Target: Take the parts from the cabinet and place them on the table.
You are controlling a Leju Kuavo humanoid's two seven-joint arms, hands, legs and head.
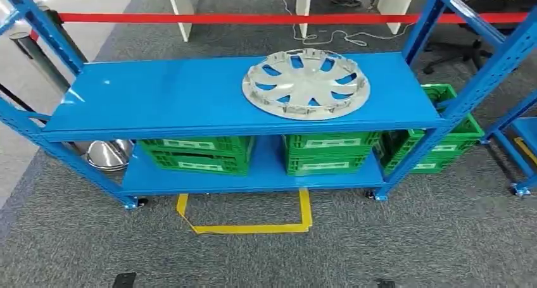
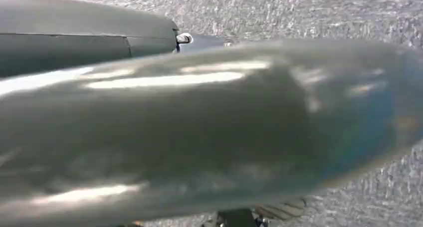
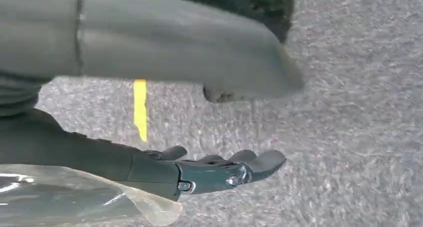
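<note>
A silver wheel cover (image 1: 306, 83) lies flat on the top shelf of the blue cabinet (image 1: 158, 92), right of the shelf's middle. My right hand (image 3: 219, 169) hangs over grey carpet, its dark fingers stretched out and apart, holding nothing. In the left wrist view my left hand (image 2: 149, 132) is a large blurred grey shape very close to the camera, above the carpet; how its fingers lie cannot be made out.
Green crates (image 1: 196, 154) stand on the lower shelf, and more (image 1: 443, 139) sit behind the right post. Yellow tape (image 1: 253, 225) marks the carpet in front. A red barrier strap (image 1: 240, 18) runs behind. A steel bin (image 1: 109, 154) stands at the left.
</note>
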